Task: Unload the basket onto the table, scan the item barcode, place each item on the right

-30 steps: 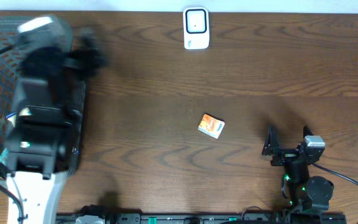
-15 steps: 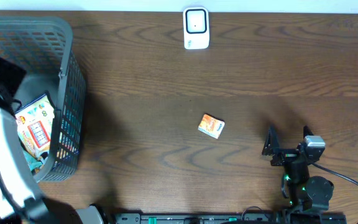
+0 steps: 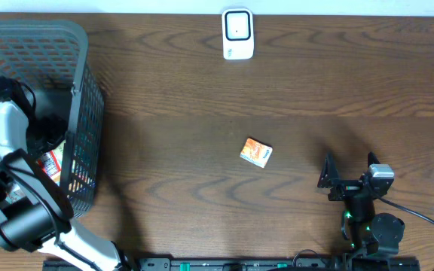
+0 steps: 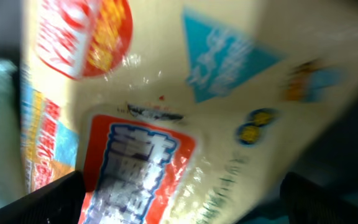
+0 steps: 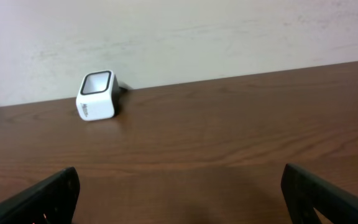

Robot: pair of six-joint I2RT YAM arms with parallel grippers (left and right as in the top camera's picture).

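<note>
Left gripper (image 4: pixel 185 200) jaws wide, just over the snack packet (image 4: pixel 166 93) inside the basket (image 3: pixel 81 90), likely to grab it for the scanner (image 3: pixel 237 34) well right of the basket; right gripper (image 3: pixel 349 170) idle, open, farther right

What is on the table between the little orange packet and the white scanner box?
Nothing at all. In the overhead view, only bare brown table runs from the orange packet up to the white scanner.

basket (image 3: pixel 81 113): grey mesh | scanner (image 3: pixel 237 34): white | packet (image 3: pixel 256 152): orange | table (image 3: pixel 179 98): brown woodgrain
</note>
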